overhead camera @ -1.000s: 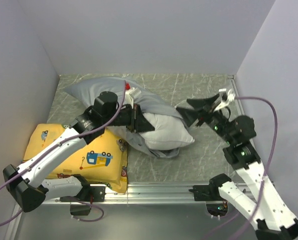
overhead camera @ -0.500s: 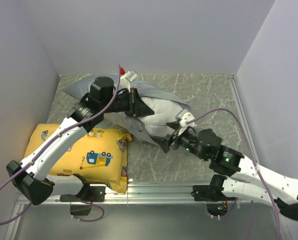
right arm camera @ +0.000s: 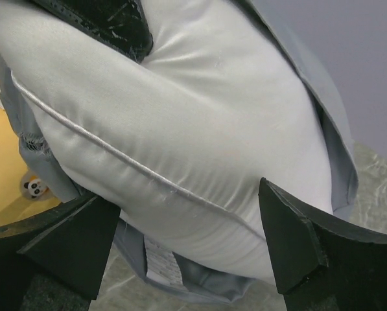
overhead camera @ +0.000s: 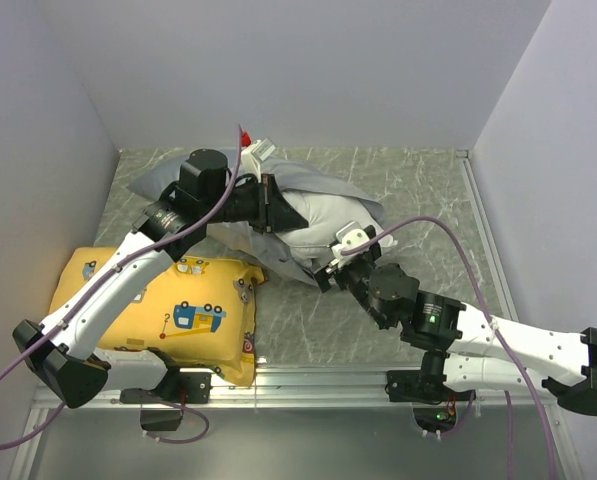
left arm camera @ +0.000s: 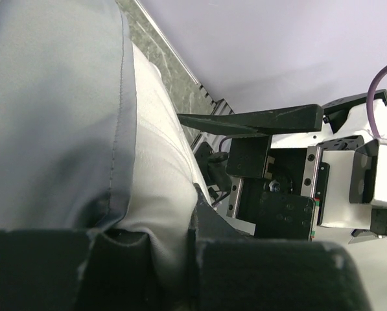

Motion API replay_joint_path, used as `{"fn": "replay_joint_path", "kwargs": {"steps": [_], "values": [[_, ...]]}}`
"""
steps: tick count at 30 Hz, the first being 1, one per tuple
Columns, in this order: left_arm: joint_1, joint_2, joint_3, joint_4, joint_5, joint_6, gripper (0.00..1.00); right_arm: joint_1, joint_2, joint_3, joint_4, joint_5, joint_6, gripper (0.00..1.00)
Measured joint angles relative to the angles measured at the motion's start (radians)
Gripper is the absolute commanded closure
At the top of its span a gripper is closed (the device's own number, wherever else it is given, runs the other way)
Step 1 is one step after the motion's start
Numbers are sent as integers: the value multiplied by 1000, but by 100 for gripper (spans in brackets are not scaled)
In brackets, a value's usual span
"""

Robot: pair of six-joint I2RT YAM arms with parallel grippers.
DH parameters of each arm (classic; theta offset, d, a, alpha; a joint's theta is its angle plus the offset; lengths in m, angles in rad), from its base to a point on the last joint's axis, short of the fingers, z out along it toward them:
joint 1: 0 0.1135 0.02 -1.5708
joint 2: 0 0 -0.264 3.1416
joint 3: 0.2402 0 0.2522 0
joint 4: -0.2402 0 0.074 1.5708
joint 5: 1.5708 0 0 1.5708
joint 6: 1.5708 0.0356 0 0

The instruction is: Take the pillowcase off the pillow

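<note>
Pillow (overhead camera: 323,222), white: long axis runs far-left to near-right on the tabletop (overhead camera: 418,190), its bare end pointing near-right. Pillowcase (overhead camera: 158,182), grey: covers the far-left part, with loose folds under the bare end. Yellow cushion (overhead camera: 158,310): near left, just beside them. Change over the last second: the right end effector (overhead camera: 328,272) was raised well apart at the right and is now somewhat lower, still well above the tabletop, at the bare end. Its fingers (right arm camera: 70,240) are spread, straddling the pillow. Left end effector (overhead camera: 268,205): clamped on the pillow at the pillowcase's hem.
</note>
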Motion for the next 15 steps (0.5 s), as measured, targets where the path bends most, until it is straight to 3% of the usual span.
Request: {"fn": "replay_joint_path", "kwargs": {"steps": [15], "values": [[5, 15, 34, -35, 57, 31, 99, 74, 87, 71, 21, 50, -142, 0]]}}
